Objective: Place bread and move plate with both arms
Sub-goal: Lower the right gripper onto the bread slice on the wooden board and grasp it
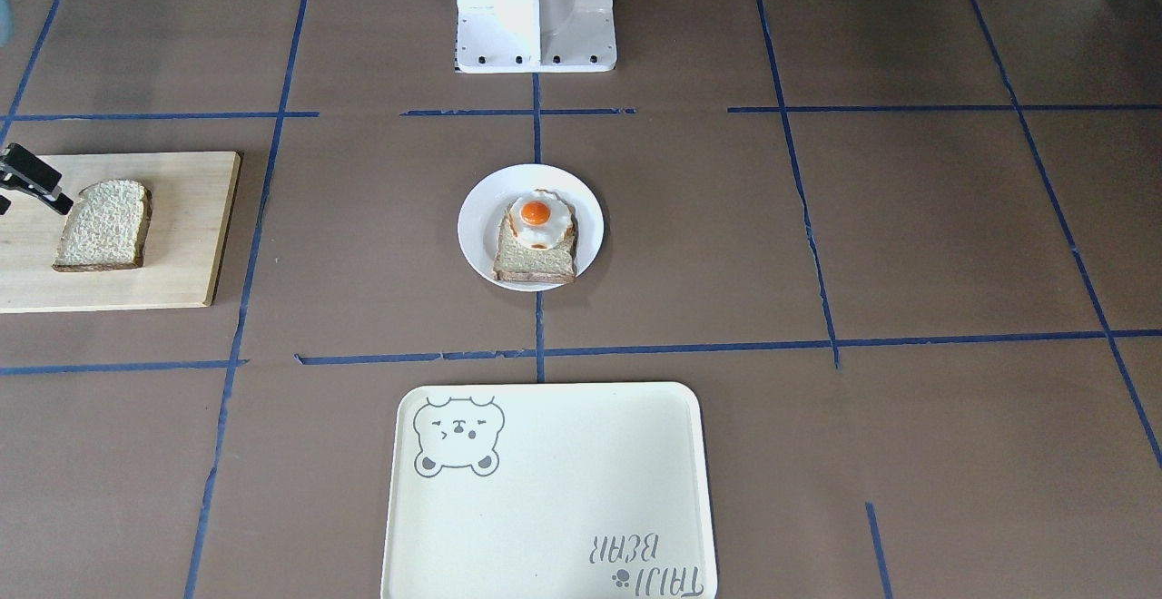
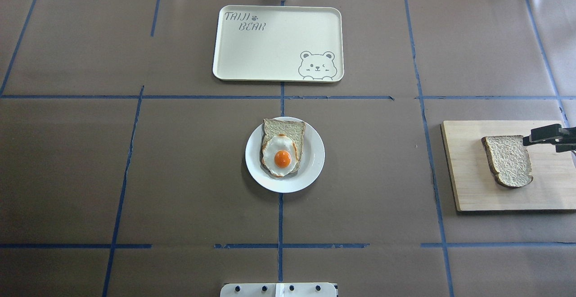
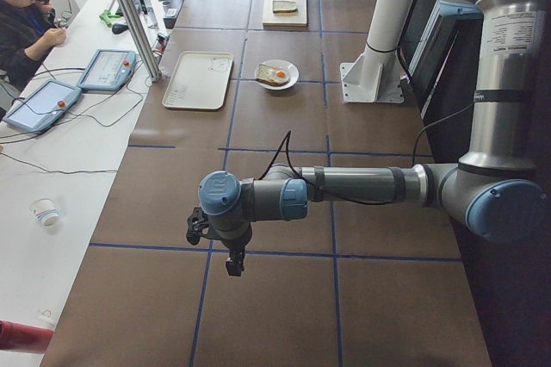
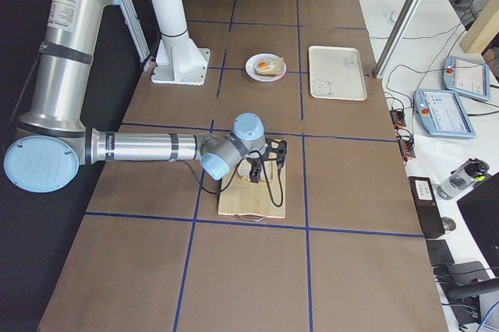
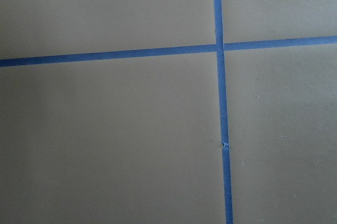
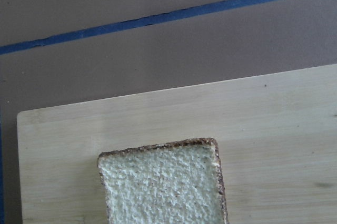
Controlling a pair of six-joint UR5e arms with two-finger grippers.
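The bread (image 2: 508,159) lies flat on a wooden board (image 2: 463,175) at the table's right side. It also shows in the front view (image 1: 104,225) and in the right wrist view (image 6: 163,182). My right gripper (image 2: 531,139) hovers over the bread's far right corner, and its jaws look open and empty. The white plate (image 2: 315,162) sits at the table's centre. It holds a pale sandwich slice topped with a fried egg (image 2: 281,157). My left gripper (image 3: 225,251) hangs over bare table far to the left. It is open.
A cream tray with a bear drawing (image 2: 270,49) lies beyond the plate on the far side of the table. The white robot base (image 1: 536,9) stands at the near edge. Blue tape lines cross the brown table cover. An operator (image 3: 26,5) sits at a side desk.
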